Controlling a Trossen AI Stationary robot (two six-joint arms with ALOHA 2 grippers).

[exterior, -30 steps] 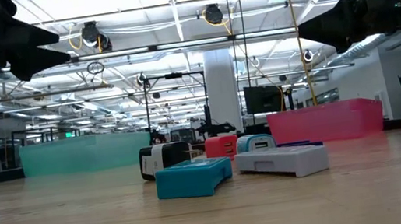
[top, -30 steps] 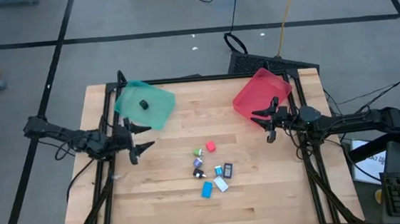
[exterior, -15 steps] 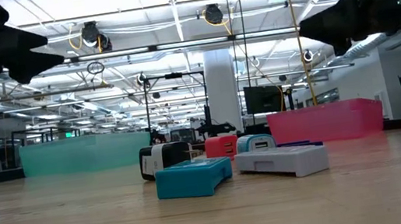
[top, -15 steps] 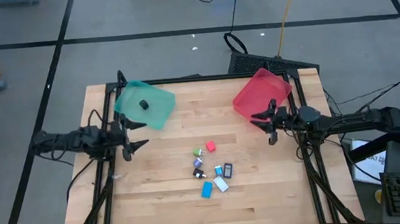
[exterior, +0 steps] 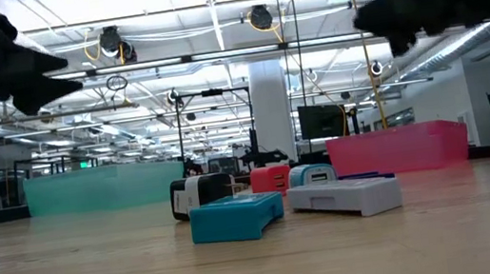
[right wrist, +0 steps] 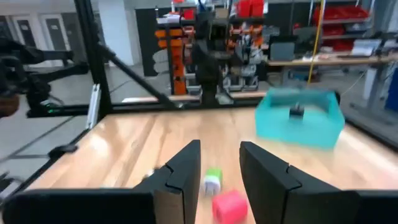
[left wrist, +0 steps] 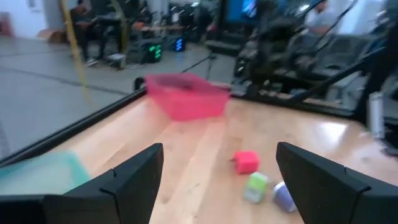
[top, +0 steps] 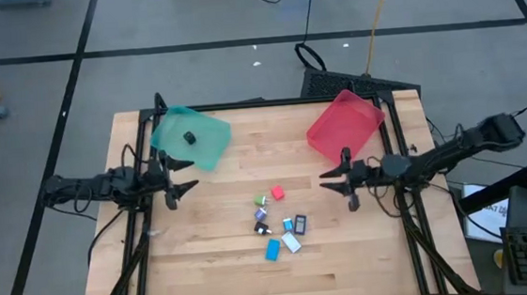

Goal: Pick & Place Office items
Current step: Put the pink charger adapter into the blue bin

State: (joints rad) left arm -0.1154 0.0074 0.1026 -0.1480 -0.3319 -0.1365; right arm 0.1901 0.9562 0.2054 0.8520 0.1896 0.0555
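- Wooden table (top: 207, 265) with a teal translucent tray (top: 190, 137) near the far left corner and a red translucent tray (top: 344, 122) near the far right corner.
- One small black block (top: 188, 137) inside the teal tray.
- Other office items clustered on the bare wood at mid-table, between both arms: red block (top: 277, 193), green block (top: 260, 201), purple block (top: 260, 214), black piece (top: 262, 228), dark blue block (top: 300, 225), bright blue block (top: 272, 249), white block (top: 292, 242).
- Left gripper (top: 182, 176) above the left side of the table, just in front of the teal tray, pointing toward the cluster; fingers (left wrist: 134, 180) spread wide, nothing between them.
- Right gripper (top: 334, 181) above the table just in front of the red tray, well apart from the cluster; fingers (right wrist: 180, 171) set with a narrow gap, nothing held between them.
- Seen through this gap from the right wrist: green and red blocks on the wood, teal tray far behind.
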